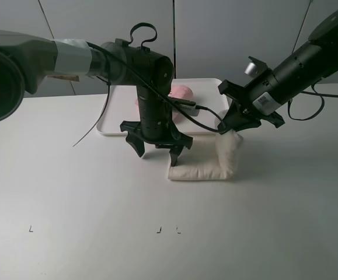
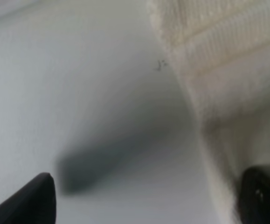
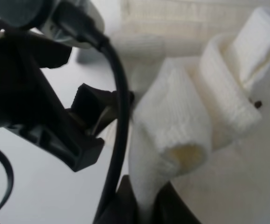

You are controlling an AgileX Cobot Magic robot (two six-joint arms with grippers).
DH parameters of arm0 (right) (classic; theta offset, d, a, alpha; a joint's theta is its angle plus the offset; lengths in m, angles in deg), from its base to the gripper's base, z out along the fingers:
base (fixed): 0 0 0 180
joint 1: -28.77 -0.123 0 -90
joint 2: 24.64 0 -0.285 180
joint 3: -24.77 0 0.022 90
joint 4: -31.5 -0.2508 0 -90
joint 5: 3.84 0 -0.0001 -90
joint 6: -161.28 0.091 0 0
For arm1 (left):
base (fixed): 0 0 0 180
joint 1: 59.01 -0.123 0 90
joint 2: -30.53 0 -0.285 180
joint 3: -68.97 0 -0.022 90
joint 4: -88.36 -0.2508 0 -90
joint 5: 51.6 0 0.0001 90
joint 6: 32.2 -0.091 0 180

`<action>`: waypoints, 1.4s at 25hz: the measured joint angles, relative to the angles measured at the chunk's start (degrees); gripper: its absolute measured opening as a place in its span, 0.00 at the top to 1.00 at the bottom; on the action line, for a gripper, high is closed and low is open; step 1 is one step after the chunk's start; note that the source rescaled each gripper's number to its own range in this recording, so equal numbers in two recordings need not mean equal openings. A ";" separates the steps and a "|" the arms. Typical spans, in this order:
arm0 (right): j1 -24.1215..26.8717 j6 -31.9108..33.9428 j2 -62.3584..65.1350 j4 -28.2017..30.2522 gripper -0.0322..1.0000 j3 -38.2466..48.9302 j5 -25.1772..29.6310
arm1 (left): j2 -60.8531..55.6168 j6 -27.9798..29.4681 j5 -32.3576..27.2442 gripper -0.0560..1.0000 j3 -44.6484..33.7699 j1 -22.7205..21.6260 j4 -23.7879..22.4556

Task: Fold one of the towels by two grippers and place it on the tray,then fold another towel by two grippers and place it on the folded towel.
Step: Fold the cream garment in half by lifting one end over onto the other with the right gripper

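A cream towel lies on the table in front of the tray, with its right end lifted. My right gripper is shut on that raised end; in the right wrist view the towel rises in folds from the pinching gripper. My left gripper is open and empty, pointing down just above the towel's left edge. In the left wrist view its gripper straddles bare table, with the towel beside one fingertip. A pink towel lies on the white tray, partly hidden behind the left arm.
The left arm's wrist and its black cable sit close to the right gripper. The cable also runs between the arms in the high view. Small black marks are on the white table near its front.
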 joint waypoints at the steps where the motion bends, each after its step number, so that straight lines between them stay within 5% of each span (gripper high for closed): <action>1: -0.44 -0.71 0.00 -0.68 0.95 0.10 -0.15 | 0.00 0.00 -0.09 0.00 0.00 0.00 0.00; 13: -0.69 -9.44 0.13 -12.07 0.95 4.94 -4.47 | 0.00 -0.65 -0.46 0.00 0.00 -0.48 1.24; 28: -0.84 -32.05 -7.82 -42.48 0.95 13.09 -4.36 | 0.45 -3.42 -1.48 0.00 0.00 -2.80 5.47; 35: -0.84 -36.75 -10.42 -45.45 0.95 13.09 -3.62 | 0.45 -4.25 -1.59 0.00 0.00 -2.91 5.60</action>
